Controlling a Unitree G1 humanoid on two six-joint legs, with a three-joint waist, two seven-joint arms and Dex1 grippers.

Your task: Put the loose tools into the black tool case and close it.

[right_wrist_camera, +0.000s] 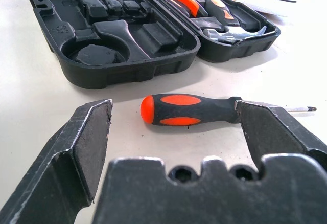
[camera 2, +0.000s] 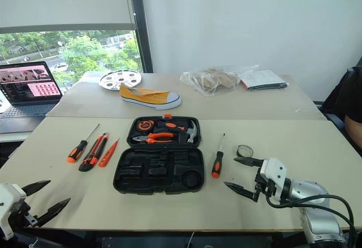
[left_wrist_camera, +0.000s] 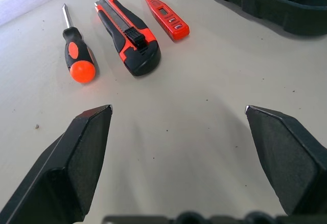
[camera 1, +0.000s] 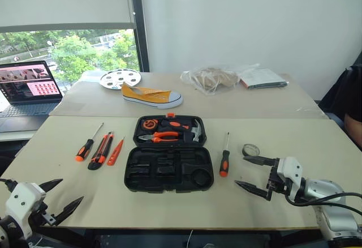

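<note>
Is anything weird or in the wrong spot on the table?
A yellow sneaker lies on the far table behind the open black tool case, odd among tools. Nothing looks spilled or broken.

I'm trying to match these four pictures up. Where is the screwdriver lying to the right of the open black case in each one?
Left eye view: screwdriver, just right of the black tool case.
Right eye view: same spot, right of the case.
Left wrist view: not that one; another screwdriver lies there.
Right wrist view, between the right pincer tips.
Shared landmark: the case.
</note>
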